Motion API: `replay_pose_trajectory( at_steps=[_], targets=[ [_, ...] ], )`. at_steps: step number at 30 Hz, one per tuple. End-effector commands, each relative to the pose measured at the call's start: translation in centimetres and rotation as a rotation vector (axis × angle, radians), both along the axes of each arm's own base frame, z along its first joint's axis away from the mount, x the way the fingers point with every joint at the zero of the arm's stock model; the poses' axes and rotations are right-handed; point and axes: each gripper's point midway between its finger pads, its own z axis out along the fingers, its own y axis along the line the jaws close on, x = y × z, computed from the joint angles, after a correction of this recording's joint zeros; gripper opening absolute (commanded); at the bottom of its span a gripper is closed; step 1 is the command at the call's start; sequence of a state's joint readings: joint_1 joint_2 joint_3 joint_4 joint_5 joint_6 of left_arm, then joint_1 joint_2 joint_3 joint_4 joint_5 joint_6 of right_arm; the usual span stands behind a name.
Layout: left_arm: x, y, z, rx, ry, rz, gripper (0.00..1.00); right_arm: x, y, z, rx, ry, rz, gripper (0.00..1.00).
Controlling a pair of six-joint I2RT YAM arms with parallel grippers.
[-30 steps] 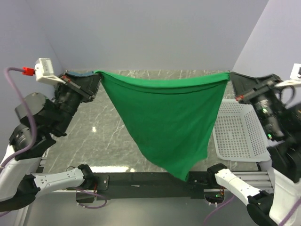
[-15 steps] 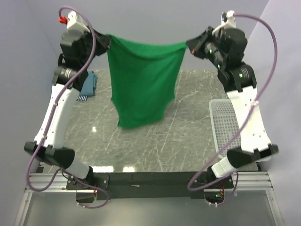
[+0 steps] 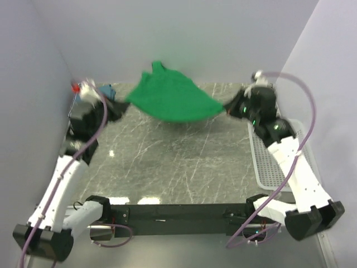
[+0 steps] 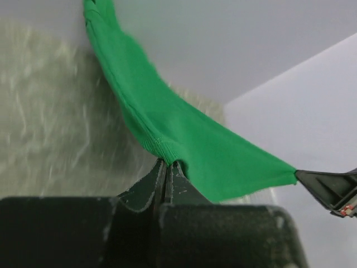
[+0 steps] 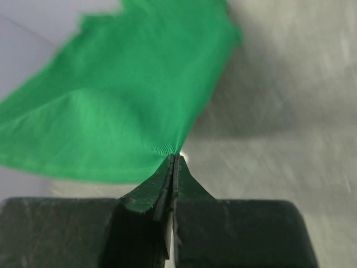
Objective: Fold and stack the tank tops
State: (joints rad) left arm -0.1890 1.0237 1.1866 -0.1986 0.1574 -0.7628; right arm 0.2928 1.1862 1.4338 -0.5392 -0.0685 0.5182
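Green top (image 3: pixel 170 101) hangs in the air over the far half of the table (image 3: pixel 167 167), stretched between left gripper (image 3: pixel 115 106) and right gripper (image 3: pixel 227 106), each pinched tight on an edge of it. Judged unfolded, yet to be laid flat, folded and stacked. A bit of blue cloth (image 3: pixel 107 89) shows far left, its state unreadable. Surface is grey veined stone-look, with a white mesh basket (image 3: pixel 261 164) at its right edge and plain pale walls (image 3: pixel 223 33) around.

A grey, white-veined marble table (image 3: pixel 178 162) stands enclosed by plain pale lavender walls (image 3: pixel 212 33) far, left and right; glare spots (image 3: pixel 111 152) shine near-left.
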Motion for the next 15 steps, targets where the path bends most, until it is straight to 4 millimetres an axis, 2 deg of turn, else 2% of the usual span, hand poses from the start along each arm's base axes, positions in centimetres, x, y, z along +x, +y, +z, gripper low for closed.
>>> replay_pose_trajectory(
  at_steps=[1, 2, 3, 4, 5, 6, 7, 9, 10, 11, 12, 13, 14, 15],
  targets=[
    [-3.3, -1.1, -12.8, -0.088, 0.251, -0.056, 0.01, -3.3, -2.3, -8.6, -0.063, 0.143, -0.062, 0.01],
    [-5.1, -0.7, -13.6, -0.106, 0.245, -0.045, 0.01, -4.9, -2.6, -14.5, -0.086, 0.261, -0.063, 0.02],
    [-6.6, -0.7, -18.7, -0.12, 0.34, -0.042, 0.0, -5.9, -2.6, -16.8, -0.087, 0.305, -0.049, 0.03],
    [-8.2, -0.7, -19.5, -0.141, 0.336, -0.052, 0.01, -6.7, -2.4, -18.2, -0.074, 0.312, -0.032, 0.06],
    [-9.1, -0.6, -21.2, -0.153, 0.369, -0.049, 0.01, -8.5, -2.7, -22.8, -0.089, 0.409, -0.034, 0.08],
    [-10.5, -0.8, -25.0, -0.175, 0.449, -0.057, 0.01, -9.3, -2.8, -24.6, -0.091, 0.44, -0.032, 0.09],
    [-11.5, -0.9, -25.5, -0.193, 0.44, -0.069, 0.01, -10.5, -3.2, -27.3, -0.104, 0.495, -0.035, 0.12],
    [-12.9, -1.3, -27.9, -0.219, 0.495, -0.09, 0.04, -11.5, -3.1, -28.6, -0.081, 0.54, -0.042, 0.18],
    [-13.2, -1.4, -27.6, -0.226, 0.476, -0.103, 0.07, -12.1, -2.6, -29.2, -0.053, 0.559, -0.023, 0.25],
    [-13.7, -1.3, -28.2, -0.223, 0.506, -0.098, 0.19, -12.4, -2.4, -29.2, -0.031, 0.57, -0.025, 0.27],
    [-13.9, -1.3, -28.1, -0.225, 0.507, -0.097, 0.25, -12.7, -2.0, -29.3, -0.008, 0.58, -0.019, 0.29],
    [-13.8, -1.2, -26.7, -0.223, 0.474, -0.098, 0.3, -12.9, -2.0, -28.9, 0.012, 0.57, -0.035, 0.34],
    [-13.8, -1.0, -26.1, -0.219, 0.47, -0.091, 0.39, -13.0, -2.3, -28.7, 0.014, 0.568, -0.056, 0.36],
    [-13.8, -0.9, -24.8, -0.212, 0.451, -0.086, 0.42, -12.8, -3.0, -28.3, 0.012, 0.555, -0.102, 0.38]
  ],
)
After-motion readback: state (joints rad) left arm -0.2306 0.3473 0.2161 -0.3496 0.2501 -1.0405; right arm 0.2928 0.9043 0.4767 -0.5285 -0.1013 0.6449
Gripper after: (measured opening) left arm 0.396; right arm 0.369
